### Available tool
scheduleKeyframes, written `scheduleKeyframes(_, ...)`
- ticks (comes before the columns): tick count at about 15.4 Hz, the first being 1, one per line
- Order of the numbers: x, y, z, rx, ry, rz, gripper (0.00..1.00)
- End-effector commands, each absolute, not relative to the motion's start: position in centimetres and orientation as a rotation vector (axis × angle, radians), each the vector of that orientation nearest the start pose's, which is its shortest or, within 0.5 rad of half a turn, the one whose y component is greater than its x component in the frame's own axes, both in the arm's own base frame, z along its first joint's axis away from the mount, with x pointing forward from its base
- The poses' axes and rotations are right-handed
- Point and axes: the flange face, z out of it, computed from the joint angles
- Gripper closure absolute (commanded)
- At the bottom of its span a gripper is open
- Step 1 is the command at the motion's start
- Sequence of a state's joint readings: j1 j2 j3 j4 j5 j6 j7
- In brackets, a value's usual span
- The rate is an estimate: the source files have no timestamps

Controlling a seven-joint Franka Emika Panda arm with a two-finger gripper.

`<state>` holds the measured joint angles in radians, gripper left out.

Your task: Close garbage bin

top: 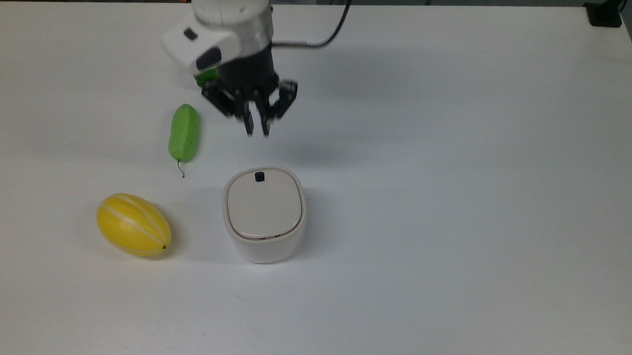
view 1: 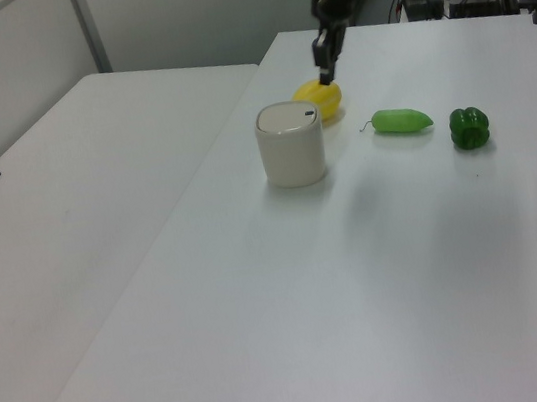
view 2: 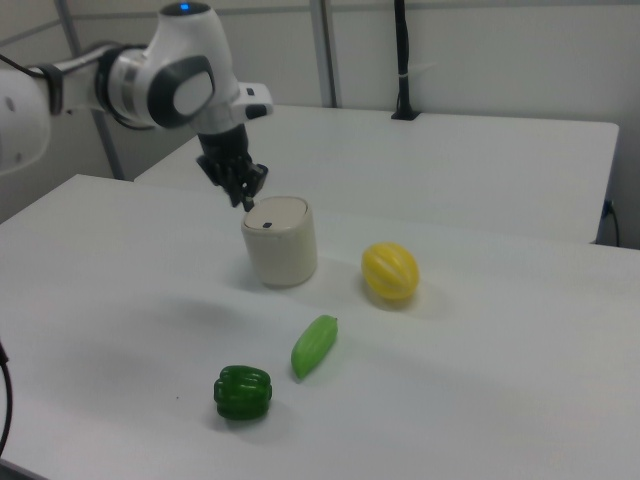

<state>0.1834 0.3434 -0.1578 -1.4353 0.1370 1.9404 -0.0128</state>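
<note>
Garbage bin (top: 263,217) sits centre frame on the table (top: 452,203) in the top view, lid flat. We judge it light, rigid, slick plastic: press the lid top, don't pinch. Hand (top: 256,129) above, empty, fingers slightly parted.

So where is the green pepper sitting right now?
In the right view the green pepper sits nearest the camera on the table, just left of the green cucumber; in the left view it is the rightmost item.
</note>
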Motion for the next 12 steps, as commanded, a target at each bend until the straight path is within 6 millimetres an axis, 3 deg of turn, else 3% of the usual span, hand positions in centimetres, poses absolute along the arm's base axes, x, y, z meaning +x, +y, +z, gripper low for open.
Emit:
scheduleKeyframes(1,63.0,3.4,55.1,-3.091,0.025,-0.012,0.1)
scheduleKeyframes(2,62.1,3.3,55.8,-3.13,0.026,0.025,0.0)
scheduleKeyframes(7,58.2,2.7,59.4,-3.188,0.191,0.141,0.0)
scheduleKeyframes(12,55.4,1.3,60.7,-3.188,0.171,0.193,0.0)
